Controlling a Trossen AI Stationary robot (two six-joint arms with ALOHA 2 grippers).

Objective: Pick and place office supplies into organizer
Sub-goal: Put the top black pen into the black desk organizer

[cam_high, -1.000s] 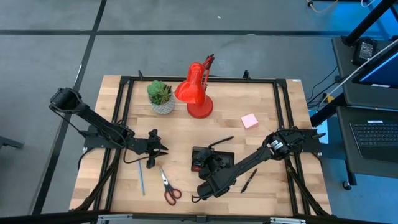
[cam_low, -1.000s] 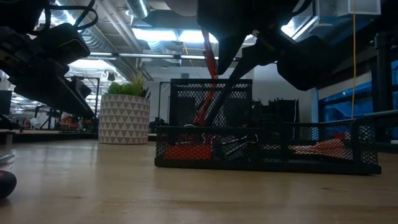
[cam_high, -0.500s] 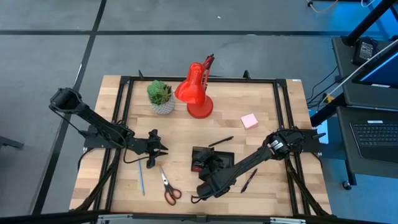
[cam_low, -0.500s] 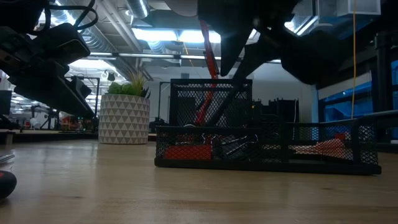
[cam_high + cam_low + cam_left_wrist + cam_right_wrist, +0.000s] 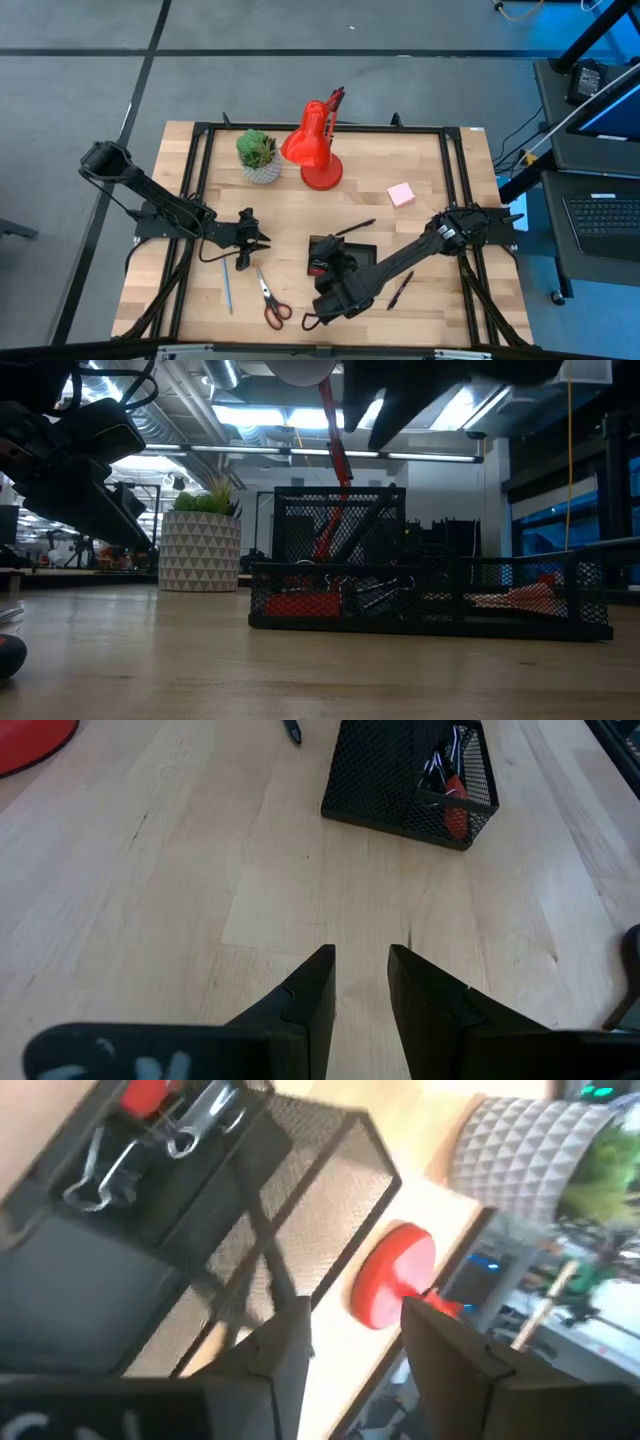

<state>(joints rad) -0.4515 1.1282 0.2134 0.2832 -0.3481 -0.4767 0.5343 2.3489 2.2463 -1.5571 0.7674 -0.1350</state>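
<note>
Seen from the right wrist: silver-handled clips [image 5: 190, 1125] and a red piece inside the mesh organizer [image 5: 335, 256], fingers of the right gripper [image 5: 355, 1335] apart, nothing between. From above: a black pen [image 5: 355, 228] lying on the table behind the organizer, long axis toward the pink pad [image 5: 401, 194]. Left gripper [image 5: 360, 970] slightly parted, empty, near the scissors [image 5: 270, 300].

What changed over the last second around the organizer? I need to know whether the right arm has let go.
The right gripper has lifted away from the organizer and drawn back toward the table's near edge, its fingers now open with nothing between them. A black pen lies on the table behind the organizer. The left gripper, scissors and blue pen are unchanged.
</note>
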